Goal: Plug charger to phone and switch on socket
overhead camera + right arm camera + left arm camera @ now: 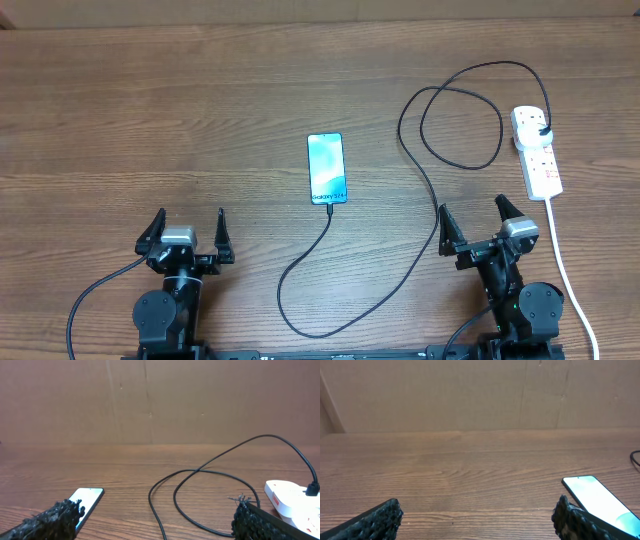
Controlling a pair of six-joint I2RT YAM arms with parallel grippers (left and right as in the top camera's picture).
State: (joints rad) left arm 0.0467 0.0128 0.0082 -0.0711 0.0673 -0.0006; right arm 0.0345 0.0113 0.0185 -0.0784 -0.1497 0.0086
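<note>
Position of left fingers (pixel 222 238): spread wide, holding nothing, poised at the near left of the bench (pixel 150 120). In my left wrist view both tips (pixel 375 522) sit at the lower corners with bare wood between them.

Right fingers (pixel 447 232): likewise spread wide and holding nothing, at the near right of the bench. Both tips (pixel 50 522) frame the lower corners of my right wrist view.

Phone (pixel 327 168): flat on the bench, screen up and lit cyan, about midway between my two arms and farther out than either. The dark lettering is at the end nearest me. It shows at the lower right of my left wrist view (pixel 600 500), partly behind one tip, and at the lower left of my right wrist view (pixel 87 500).

Charger (pixel 300 270): the connector tip meets the phone's near end and appears seated there. The cable runs from it toward me, curves round near the bench's front edge between my arms, and climbs just left of my right fingers. It then crosses itself in a loop and arcs over to its plug (pixel 543 132).

Socket (pixel 537 152): lengthwise at the far right of the bench, beyond my right fingers and apart from them. The plug sits in an outlet at its far end. I cannot tell the position of the red switches. Its white cord (pixel 562 265) leaves the near end and runs toward me along the right of my right arm.
</note>
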